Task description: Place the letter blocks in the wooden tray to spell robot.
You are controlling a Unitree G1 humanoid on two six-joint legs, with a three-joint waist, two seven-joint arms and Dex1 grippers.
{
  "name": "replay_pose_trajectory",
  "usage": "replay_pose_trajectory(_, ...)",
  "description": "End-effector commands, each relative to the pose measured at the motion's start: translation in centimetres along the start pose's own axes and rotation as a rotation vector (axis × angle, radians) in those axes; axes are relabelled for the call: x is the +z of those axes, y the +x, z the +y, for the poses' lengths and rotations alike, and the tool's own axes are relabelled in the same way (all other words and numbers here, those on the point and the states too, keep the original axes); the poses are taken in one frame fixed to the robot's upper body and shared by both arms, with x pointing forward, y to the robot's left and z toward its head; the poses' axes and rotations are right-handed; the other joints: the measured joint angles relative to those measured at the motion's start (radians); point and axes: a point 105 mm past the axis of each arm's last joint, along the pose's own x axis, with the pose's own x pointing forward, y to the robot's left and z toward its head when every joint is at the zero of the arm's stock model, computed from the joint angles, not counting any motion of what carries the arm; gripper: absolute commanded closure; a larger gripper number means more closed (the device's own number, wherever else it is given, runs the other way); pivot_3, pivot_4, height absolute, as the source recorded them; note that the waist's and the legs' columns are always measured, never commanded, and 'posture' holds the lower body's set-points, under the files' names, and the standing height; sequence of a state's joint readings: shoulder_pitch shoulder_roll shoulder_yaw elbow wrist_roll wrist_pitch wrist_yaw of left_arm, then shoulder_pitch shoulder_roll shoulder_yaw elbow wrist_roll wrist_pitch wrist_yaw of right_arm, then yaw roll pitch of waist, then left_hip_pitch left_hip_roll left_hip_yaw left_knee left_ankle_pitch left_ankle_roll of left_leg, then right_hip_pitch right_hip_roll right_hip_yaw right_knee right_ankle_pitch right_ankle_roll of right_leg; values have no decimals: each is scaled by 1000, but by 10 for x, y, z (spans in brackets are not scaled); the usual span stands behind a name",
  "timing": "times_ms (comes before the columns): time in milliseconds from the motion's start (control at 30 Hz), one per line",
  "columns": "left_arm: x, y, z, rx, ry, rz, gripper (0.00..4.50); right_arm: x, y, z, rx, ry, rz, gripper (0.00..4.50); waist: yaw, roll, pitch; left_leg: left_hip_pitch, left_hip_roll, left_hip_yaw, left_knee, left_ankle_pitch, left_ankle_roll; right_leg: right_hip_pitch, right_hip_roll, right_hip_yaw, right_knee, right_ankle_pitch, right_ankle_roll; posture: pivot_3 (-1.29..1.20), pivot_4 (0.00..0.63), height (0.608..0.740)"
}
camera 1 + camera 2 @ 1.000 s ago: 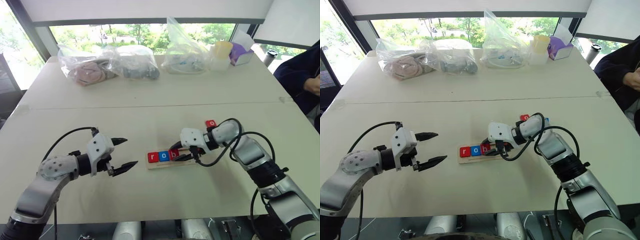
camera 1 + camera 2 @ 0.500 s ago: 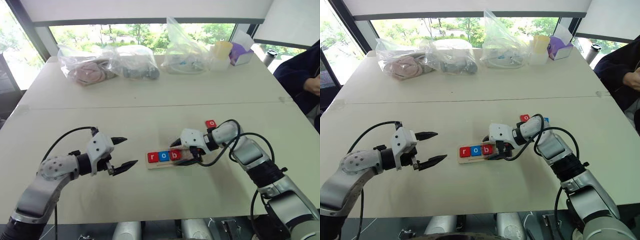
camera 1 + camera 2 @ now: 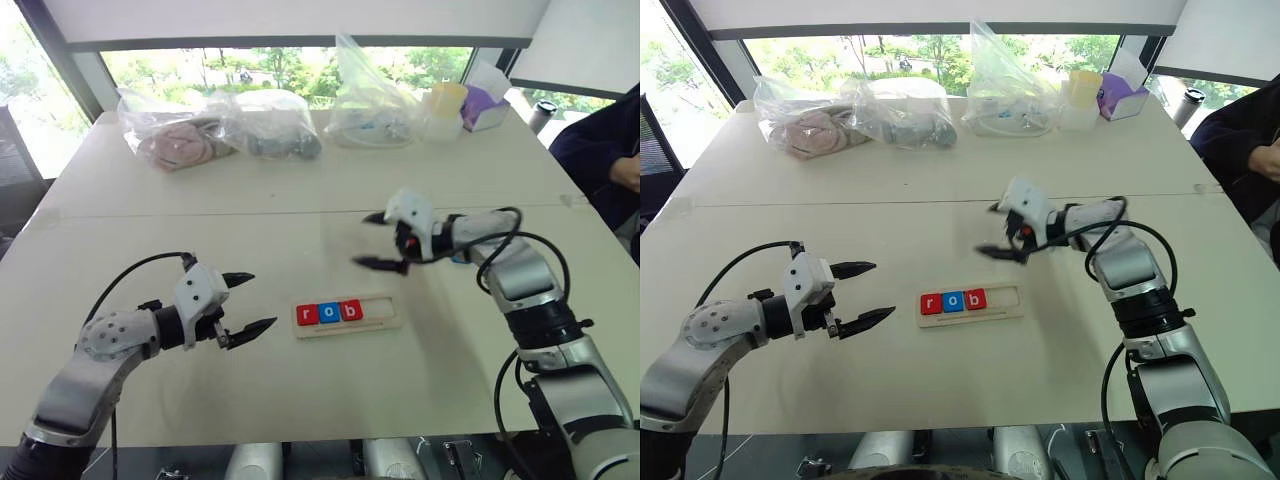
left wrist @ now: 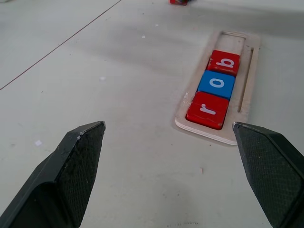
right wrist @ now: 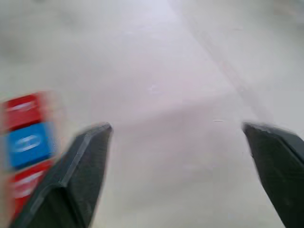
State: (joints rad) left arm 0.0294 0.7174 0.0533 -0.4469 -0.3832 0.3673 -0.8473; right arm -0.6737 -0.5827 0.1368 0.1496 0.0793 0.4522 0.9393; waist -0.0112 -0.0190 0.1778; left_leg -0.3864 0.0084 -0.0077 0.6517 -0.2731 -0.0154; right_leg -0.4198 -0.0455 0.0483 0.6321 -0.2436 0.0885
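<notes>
The right tool [image 3: 382,240] is hovering above the surface [image 3: 300,400], its two black fingers spread wide and gripping nothing. It is pointing toward the robot's left and is sitting beyond the far side of the wooden tray [image 3: 385,309], well clear of it. In the right wrist view, the right tool's fingers [image 5: 71,180] are standing far apart over bare surface, with a blurred red, blue and red row of blocks showing at one edge.

The left tool [image 3: 248,304] is also hovering with its fingers wide apart and empty, just left of the tray and pointing toward it. In the left wrist view, its fingertips [image 4: 80,156] are framing the tray's near end.

The wooden tray is lying flat on the surface between the two tools. Three letter blocks are sitting side by side in its left part: a red r block [image 3: 306,314], a blue o block [image 3: 328,312] and a red b block [image 3: 350,310]. The right part of the tray is standing open. Another red block [image 4: 179,2] is lying on the surface beyond the tray; its letter cannot be read.

Clear plastic bags [image 3: 215,125] and a yellow cup [image 3: 446,98] are resting along the far edge of the surface. A person's dark sleeve [image 3: 600,150] is showing at the right.
</notes>
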Motion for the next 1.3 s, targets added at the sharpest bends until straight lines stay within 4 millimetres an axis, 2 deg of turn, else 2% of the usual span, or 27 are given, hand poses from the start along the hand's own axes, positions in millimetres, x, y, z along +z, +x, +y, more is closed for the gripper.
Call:
replay_pose_trajectory(33,7,2,-1,-5,24,-26,0,-16,-17,-33,-284,86,84,37,-2,0,0,-1,0,0,0,0,0,-1,0,0,0,0,0,0,150,740)
replay_pose_trajectory(100,7,5,0,-14,29,-30,0,-37,-25,-36,-408,196,159,37,-3,0,0,-2,0,1,0,0,0,-3,0,0,0,0,0,0,150,740)
replay_pose_trajectory(300,8,9,3,-23,40,-34,0,-53,-29,-34,-519,338,219,37,-11,1,0,-3,0,1,0,0,0,-6,2,1,2,2,3,0,150,740)
replay_pose_trajectory(567,8,3,6,-15,51,-21,0,-71,-25,-20,-493,549,268,37,-8,1,0,-4,0,2,0,0,0,-5,2,1,2,2,3,0,150,740)
replay_pose_trajectory(667,8,4,6,-11,50,-23,0,-72,-23,-16,-482,582,272,928,-7,0,0,-4,0,2,0,0,0,-5,2,1,2,2,3,0,150,740)
replay_pose_trajectory(767,8,5,5,-10,48,-27,0,-68,-22,-12,-471,594,270,2534,-7,0,0,-4,0,2,0,0,0,-5,2,1,2,2,3,0,150,740)
replay_pose_trajectory(833,7,6,5,-11,46,-28,0,-66,-23,-9,-463,599,272,3355,-8,0,0,-4,0,2,0,0,0,-5,2,1,2,2,3,0,150,740)
replay_pose_trajectory(1000,6,9,2,-26,45,-34,0,-60,-37,2,-469,607,299,3331,-7,0,0,-4,1,2,0,0,0,-5,3,0,2,2,3,0,150,740)
replay_pose_trajectory(1200,5,14,2,-48,45,-44,0,-59,-66,54,-439,669,354,3331,-1,0,-1,-5,1,0,0,0,0,-6,2,0,2,2,3,0,150,740)
replay_pose_trajectory(1300,5,16,2,-58,45,-49,0,-66,-77,71,-466,668,358,3331,-3,0,-1,-5,1,0,0,0,0,-5,2,-1,1,1,2,0,150,740)
